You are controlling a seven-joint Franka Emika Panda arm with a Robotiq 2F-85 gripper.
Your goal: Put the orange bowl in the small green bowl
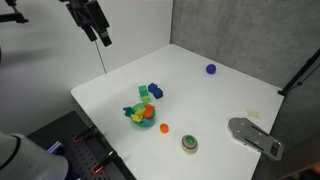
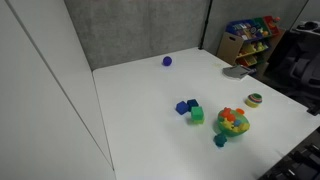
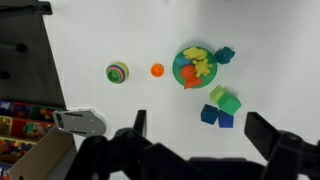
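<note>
The orange bowl [image 3: 157,70] is a tiny round piece on the white table, also seen in an exterior view [image 1: 164,128]. The small green bowl [image 3: 117,71] stands a short way beside it, apart from it, and shows in both exterior views [image 1: 189,143] [image 2: 254,99]. My gripper [image 3: 200,128] is open and empty, high above the table, as an exterior view [image 1: 95,25] shows. Both bowls lie well ahead of the fingers in the wrist view.
A multicoloured toy pile [image 3: 197,66] [image 1: 143,113] [image 2: 233,122] lies on the orange bowl's other side. Blue and green blocks [image 3: 222,105] [image 1: 152,92] [image 2: 190,110] sit near it. A purple ball [image 1: 210,69] and a grey flat object [image 1: 255,135] lie near the table's edges. A toy shelf [image 2: 250,38] stands beyond.
</note>
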